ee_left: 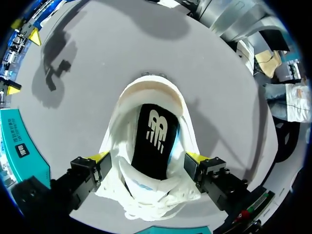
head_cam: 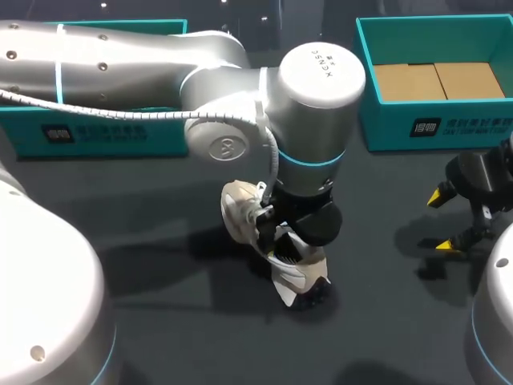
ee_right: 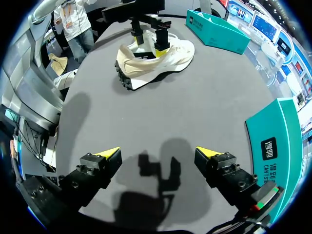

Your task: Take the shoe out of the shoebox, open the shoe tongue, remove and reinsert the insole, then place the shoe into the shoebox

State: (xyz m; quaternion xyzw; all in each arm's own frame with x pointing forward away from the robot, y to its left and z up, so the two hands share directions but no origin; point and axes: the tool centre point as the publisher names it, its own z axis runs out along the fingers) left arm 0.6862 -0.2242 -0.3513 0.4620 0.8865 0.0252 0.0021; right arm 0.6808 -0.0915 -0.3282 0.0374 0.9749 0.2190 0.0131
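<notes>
Sneaker of cream-white fabric (head_cam: 238,210) sits on the dark grey table (head_cam: 160,233), near its middle and outside both boxes. The left gripper (ee_left: 147,157) straddles its opening, one yellow tip pressed to each flank, so it grips the sneaker; a black insole (ee_left: 156,141) shows inside. From the head view the bulky silver left arm (head_cam: 313,104) hides the sneaker's middle. The right gripper (ee_right: 157,153) hangs well apart over bare table, fingers spread wide, nothing between them. An open teal shoebox with a brown cardboard floor (head_cam: 385,120) stands at the far right edge; a second teal box (head_cam: 96,132) lies behind the left arm.
</notes>
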